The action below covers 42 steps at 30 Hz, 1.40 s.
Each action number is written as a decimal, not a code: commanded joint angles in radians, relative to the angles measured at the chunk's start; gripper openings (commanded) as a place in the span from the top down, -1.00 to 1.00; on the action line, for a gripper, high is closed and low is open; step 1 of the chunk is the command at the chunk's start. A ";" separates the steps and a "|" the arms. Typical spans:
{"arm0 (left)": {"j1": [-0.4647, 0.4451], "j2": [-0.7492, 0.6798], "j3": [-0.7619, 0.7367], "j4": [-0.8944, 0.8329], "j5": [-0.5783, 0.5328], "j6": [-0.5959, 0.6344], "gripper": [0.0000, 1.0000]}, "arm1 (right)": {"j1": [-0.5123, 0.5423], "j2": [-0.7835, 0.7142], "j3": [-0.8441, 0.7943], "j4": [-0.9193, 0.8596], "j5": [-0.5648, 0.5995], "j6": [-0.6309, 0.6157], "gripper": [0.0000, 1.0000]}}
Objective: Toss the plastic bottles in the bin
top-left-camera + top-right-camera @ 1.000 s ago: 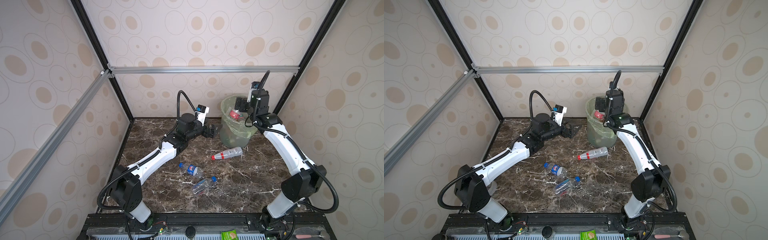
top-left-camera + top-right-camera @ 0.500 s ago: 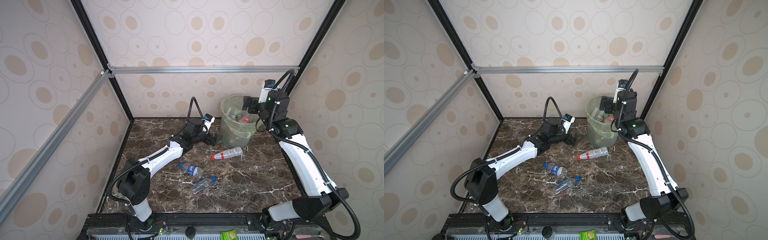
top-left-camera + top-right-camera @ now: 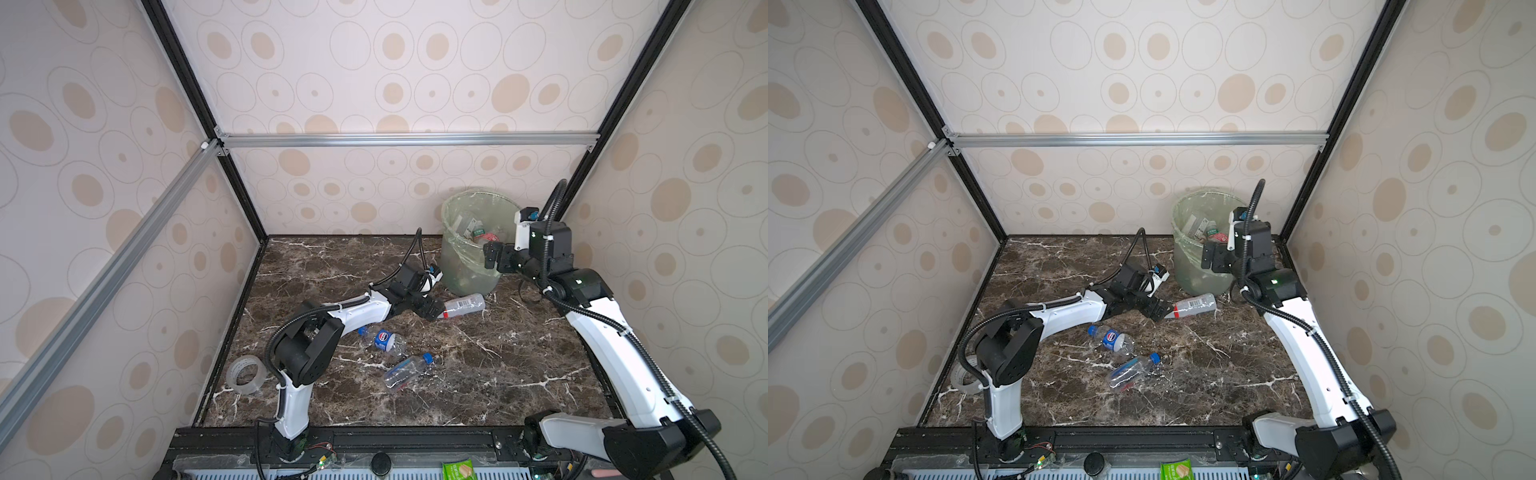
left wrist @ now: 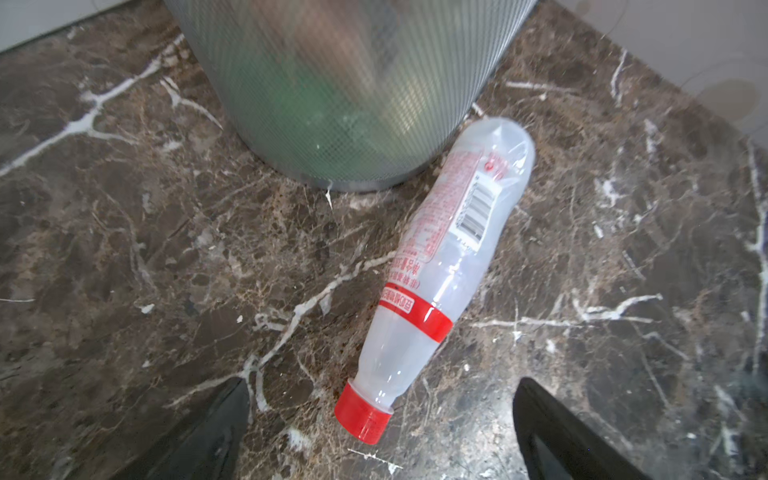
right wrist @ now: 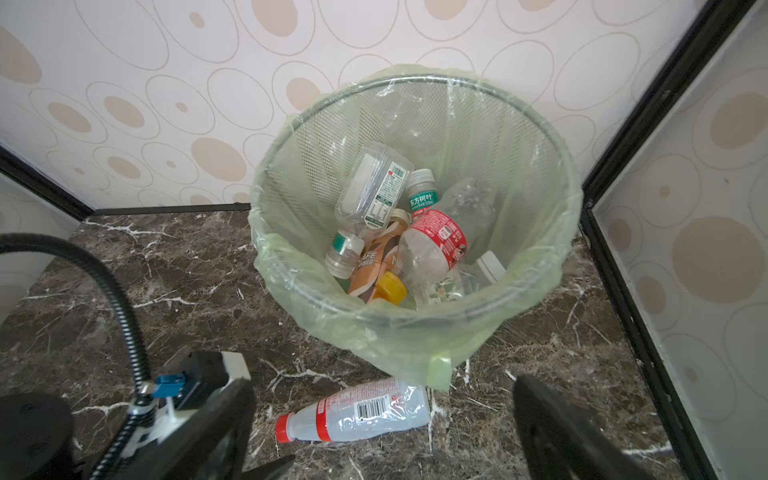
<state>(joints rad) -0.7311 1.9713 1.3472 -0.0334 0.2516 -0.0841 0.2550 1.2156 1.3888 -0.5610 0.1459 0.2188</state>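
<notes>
Most of the plastic bottles already lie heaped in the green-lined bin, right of centre in both top views. Three are left on the marble floor: a red-capped bottle just beside the bin's base, and a blue-labelled bottle and a clear blue-capped bottle at lower centre. The left gripper, jaws wide, is poised at the red cap. The right gripper, wide and empty, hangs by the bin's rim. Only the right wrist view shows the bin's contents clearly; only the top views show the tape roll, lower left.

surface: dark marble tabletop | on it: bin, red-capped bottle, two blue-capped bottles, tape roll
</notes>
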 commanded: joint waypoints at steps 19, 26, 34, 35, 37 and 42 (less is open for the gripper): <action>-0.011 0.141 0.016 0.043 -0.007 0.125 -0.40 | -0.094 -0.036 -0.055 0.014 -0.183 0.104 -0.99; -0.011 0.153 -0.002 0.049 0.004 0.133 -0.12 | -0.115 -0.039 -0.060 0.016 -0.211 0.113 -0.99; -0.011 0.137 -0.026 0.063 0.013 0.140 0.14 | -0.123 -0.007 -0.050 -0.054 -0.226 0.106 -0.99; -0.011 0.136 -0.028 0.064 0.019 0.139 0.16 | -0.123 -0.008 -0.058 -0.054 -0.226 0.110 -0.99; -0.011 0.136 -0.030 0.065 0.032 0.142 0.20 | -0.123 -0.018 -0.075 -0.047 -0.229 0.117 -0.99; -0.013 0.133 -0.037 0.071 0.056 0.147 0.26 | -0.125 -0.033 -0.097 -0.033 -0.222 0.125 -0.99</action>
<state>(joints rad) -0.7380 2.1113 1.3201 0.0376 0.2810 0.0353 0.1375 1.2041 1.3006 -0.5854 -0.0757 0.3325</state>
